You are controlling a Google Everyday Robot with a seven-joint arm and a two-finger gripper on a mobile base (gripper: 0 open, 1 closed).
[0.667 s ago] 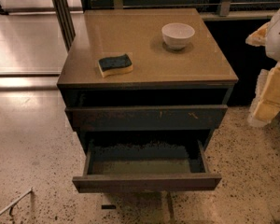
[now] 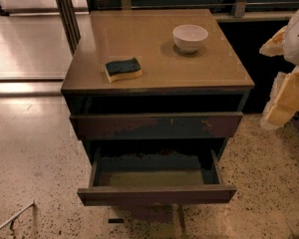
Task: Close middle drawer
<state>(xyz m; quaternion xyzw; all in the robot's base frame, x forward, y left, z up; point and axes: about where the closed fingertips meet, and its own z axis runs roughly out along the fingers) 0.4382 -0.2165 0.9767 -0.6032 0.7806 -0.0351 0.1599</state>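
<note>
The middle drawer (image 2: 157, 193) is pulled well out of the dark-brown cabinet, and its dull olive-tan floor (image 2: 157, 178) shows inside. Its plain front faces me low in the view. Above it sits the taller front with small pale scratches (image 2: 157, 126), pushed in. My gripper (image 2: 289, 91), white and tan, hangs at the right edge of the view. It is higher than the cabinet's top and apart from it, up and to the right of the open drawer. It touches nothing.
On the cabinet's tan top (image 2: 154, 49) lie a dark green and yellow sponge (image 2: 122, 69) and a white bowl (image 2: 190, 37). Speckled floor surrounds the cabinet. A thin metal bar (image 2: 12, 218) lies at the lower left. Dark metal posts and rails stand behind.
</note>
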